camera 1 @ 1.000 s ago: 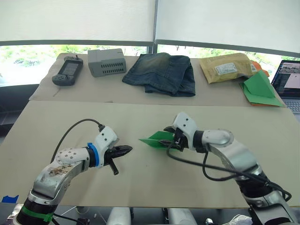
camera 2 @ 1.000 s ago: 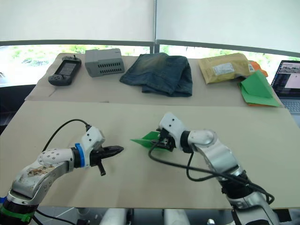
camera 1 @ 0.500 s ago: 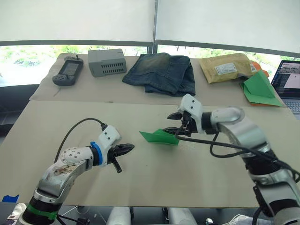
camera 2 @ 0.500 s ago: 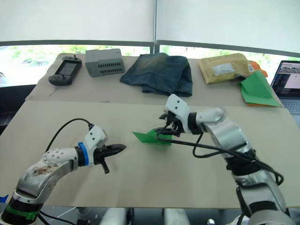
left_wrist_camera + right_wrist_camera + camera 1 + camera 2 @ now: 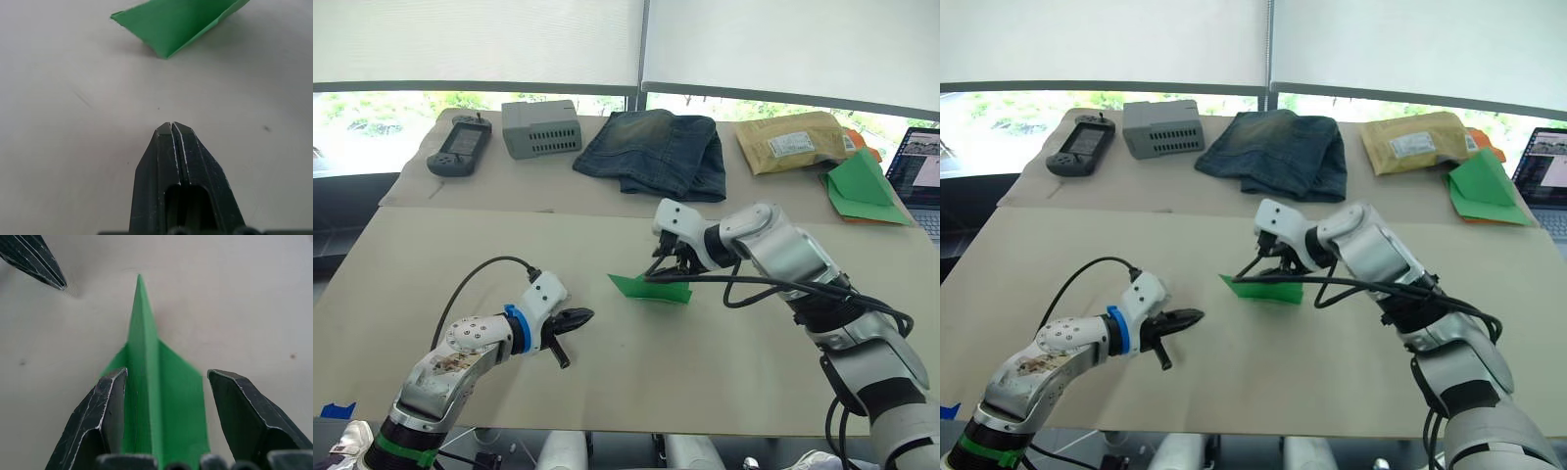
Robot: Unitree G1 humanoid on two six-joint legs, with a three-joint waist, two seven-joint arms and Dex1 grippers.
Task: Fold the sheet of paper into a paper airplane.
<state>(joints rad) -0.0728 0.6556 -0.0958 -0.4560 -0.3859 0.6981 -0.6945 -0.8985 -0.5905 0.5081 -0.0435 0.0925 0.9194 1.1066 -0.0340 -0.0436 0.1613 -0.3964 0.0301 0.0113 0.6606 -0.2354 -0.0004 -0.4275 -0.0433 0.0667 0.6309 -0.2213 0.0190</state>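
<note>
**Folded green wedge between spread fingers**

Paper airplane (image 5: 651, 287): bright green, narrow creased wedge with raised centre ridge, lying mid-tabletop (image 5: 607, 372), nose toward 9 o'clock. Right pincer (image 5: 164, 382): spread wide, straddling the tail end, fingers held above it, nothing gripped. Left pincer (image 5: 172, 128): clenched tight, empty, near the nose at 7 o'clock.

Bare table between my two grippers

My left gripper (image 5: 579, 317) is facing clear table (image 5: 460, 250); only the paper airplane (image 5: 651, 288) is lying ahead, with my right gripper (image 5: 668, 270) straddling it, fingers apart, blocking that end.
</note>
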